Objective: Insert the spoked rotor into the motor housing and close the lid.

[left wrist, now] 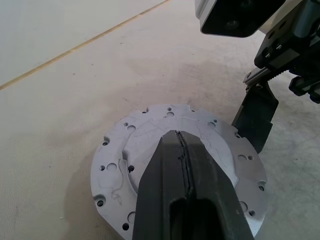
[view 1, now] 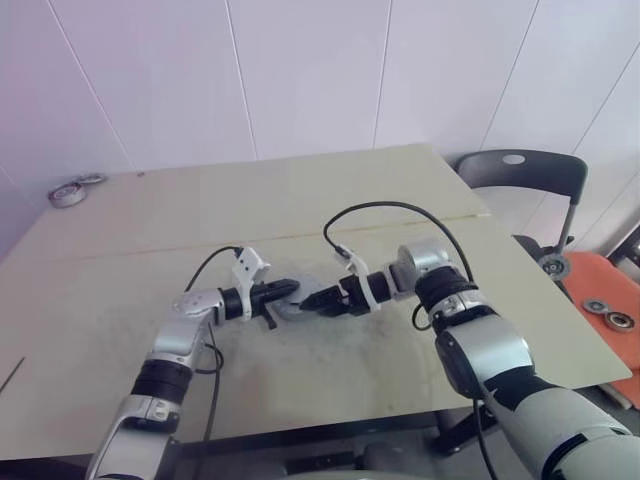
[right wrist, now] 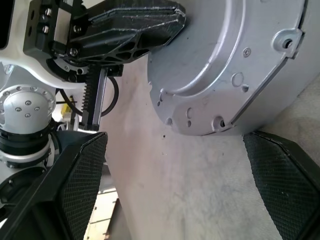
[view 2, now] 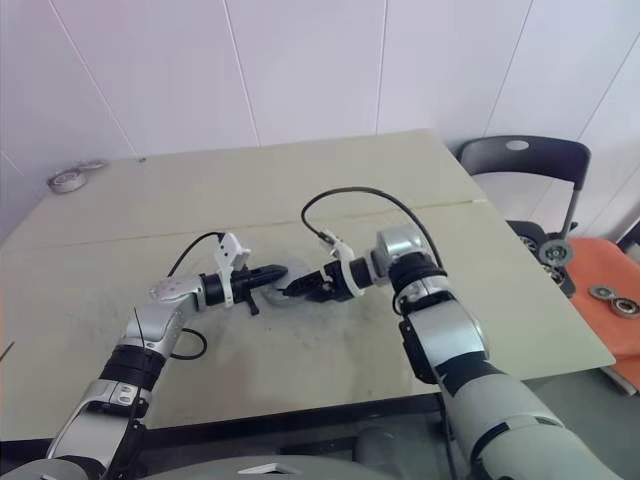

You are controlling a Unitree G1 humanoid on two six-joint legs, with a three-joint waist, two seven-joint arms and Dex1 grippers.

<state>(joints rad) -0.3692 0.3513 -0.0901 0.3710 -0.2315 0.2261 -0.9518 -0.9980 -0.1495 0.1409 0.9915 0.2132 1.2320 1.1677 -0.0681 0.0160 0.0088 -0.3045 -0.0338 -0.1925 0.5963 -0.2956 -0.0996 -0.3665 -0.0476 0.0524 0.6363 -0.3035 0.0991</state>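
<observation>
Two grippers meet over the middle of the pale table, with wide bare tabletop on every side of them. At the far left corner, close to the table's back edge, a roll of tape lies beside a smaller round item, well apart from the work.

Coming in from the left, the left gripper has its two black fingers pressed flat together. In the left wrist view those closed fingers lie over the raised middle of a grey round metal disc that rests flat on the table; whether they press on it or hover just above cannot be told. It is a flanged plate with small holes around its rim. No spokes or copper windings show on it, so whether it is the housing's lid or the housing's back cannot be told.

The right gripper comes in from the opposite side, its fingers spread wide. In the right wrist view its two textured fingertips stand apart with bare table between them, and the disc's flange edge sits just ahead of the gap, not yet between the pads.

Right of the table's edge stand a dark chair and an orange surface carrying metal rings.
</observation>
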